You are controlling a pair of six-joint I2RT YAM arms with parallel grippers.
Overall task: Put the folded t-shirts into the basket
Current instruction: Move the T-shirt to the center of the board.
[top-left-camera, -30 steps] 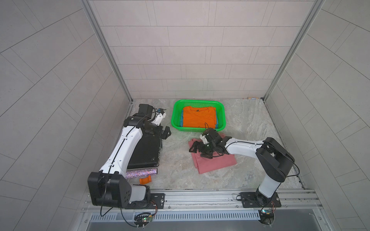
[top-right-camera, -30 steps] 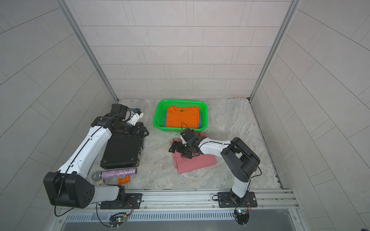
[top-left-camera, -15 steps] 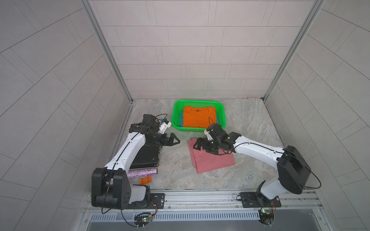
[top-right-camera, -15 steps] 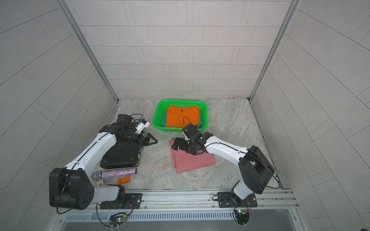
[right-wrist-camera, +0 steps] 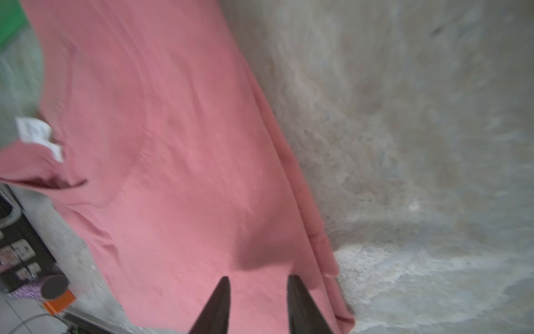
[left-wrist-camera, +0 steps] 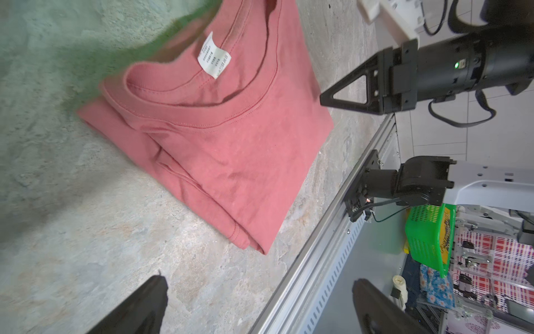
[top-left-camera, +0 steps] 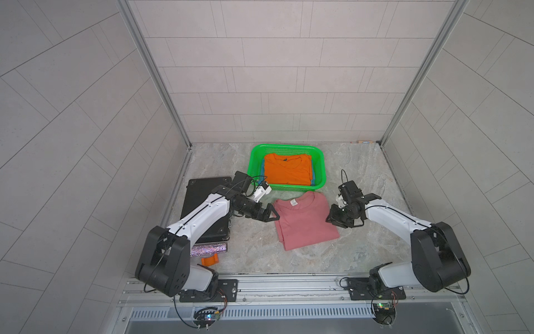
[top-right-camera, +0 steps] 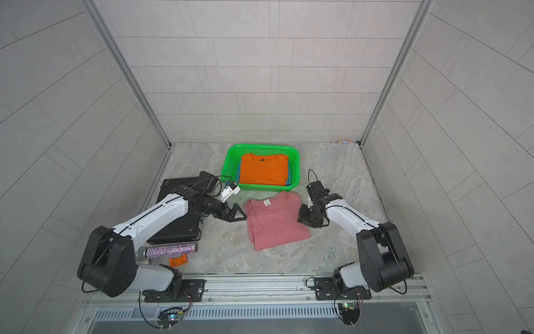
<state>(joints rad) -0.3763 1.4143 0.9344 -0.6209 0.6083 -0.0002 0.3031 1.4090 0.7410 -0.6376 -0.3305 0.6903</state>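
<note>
The left gripper (top-left-camera: 268, 213) is spread wide beside the pink t-shirt (top-left-camera: 303, 225), holding nothing. The right gripper (top-left-camera: 331, 219) is at the shirt's right edge, fingers nearly together (pinching or not, I cannot tell). The shirt lies mid-frame, just below the basket (top-left-camera: 289, 187).

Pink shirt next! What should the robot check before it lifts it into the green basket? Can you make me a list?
1. Pink t-shirt folded and lying flat on the table: ok.
2. Room in the basket on top of the orange t-shirt: ok, it looks so.
3. Left hand open wide beside the shirt: ok.
4. Right hand gripping the shirt's opposite edge: cannot tell; its fingers stand close together over the fabric.
5. Way from shirt to basket free: ok, nothing lies between them.
</note>
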